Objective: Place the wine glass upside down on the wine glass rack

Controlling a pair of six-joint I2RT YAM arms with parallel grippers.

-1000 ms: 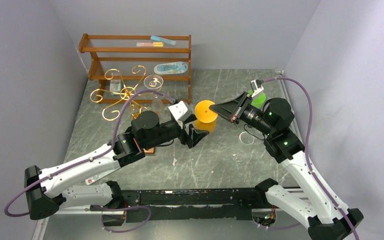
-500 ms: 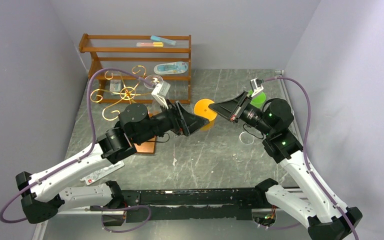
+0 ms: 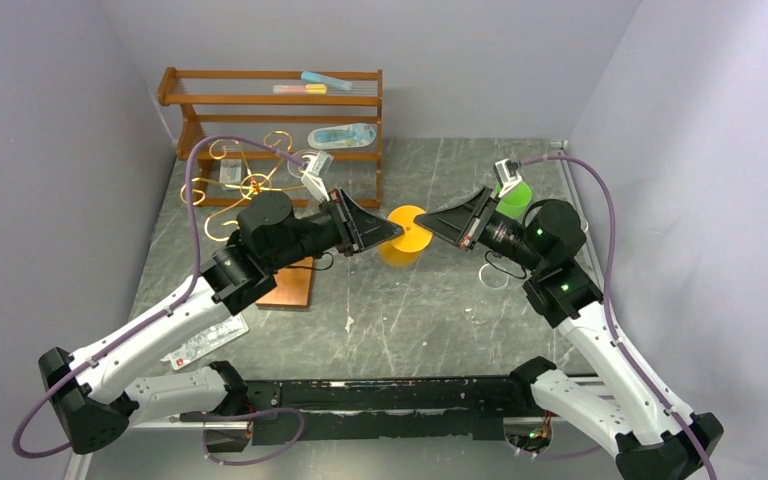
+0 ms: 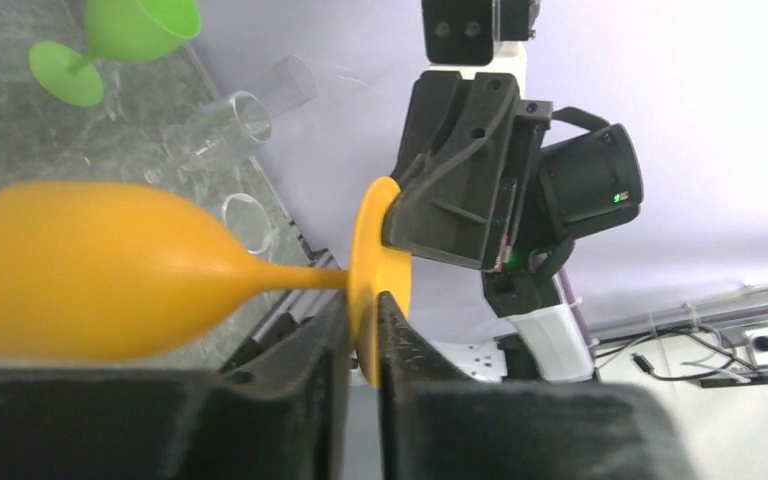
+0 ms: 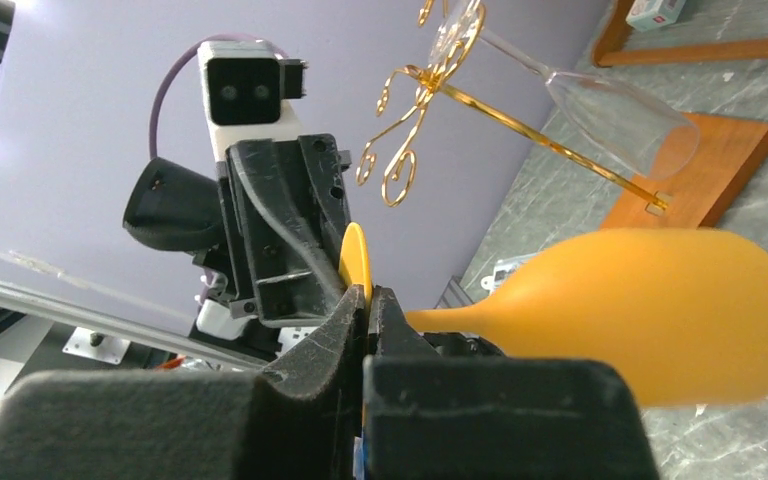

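Orange plastic wine glass [image 3: 403, 235] in mid-air over the middle of the grey marbled surface [image 3: 410, 320], hanging bowl-down. It is right of the gold wire wine glass rack with scroll arms [image 3: 250, 187] and well apart from it.

Change: a second ago the left fingers [image 4: 305, 390] stood lower and apart beside the glass. They then rose to the foot disc, spread wide. Now they are clamped on the rim of that disc, one pad on each face (left wrist view).

Right fingers [image 5: 325, 335] pressed together on the opposite rim of the same disc, as before. Both arms hold the glass at once.

Reading: handover half done. Left grip looks seated; the right side has not let go. Once it does, the left arm is the nearer one to the rack, where a clear stemmed glass [image 5: 600, 110] already hangs bowl-down on one arm. The orange glass is already bowl-down, ready for its foot to slide into a free scroll
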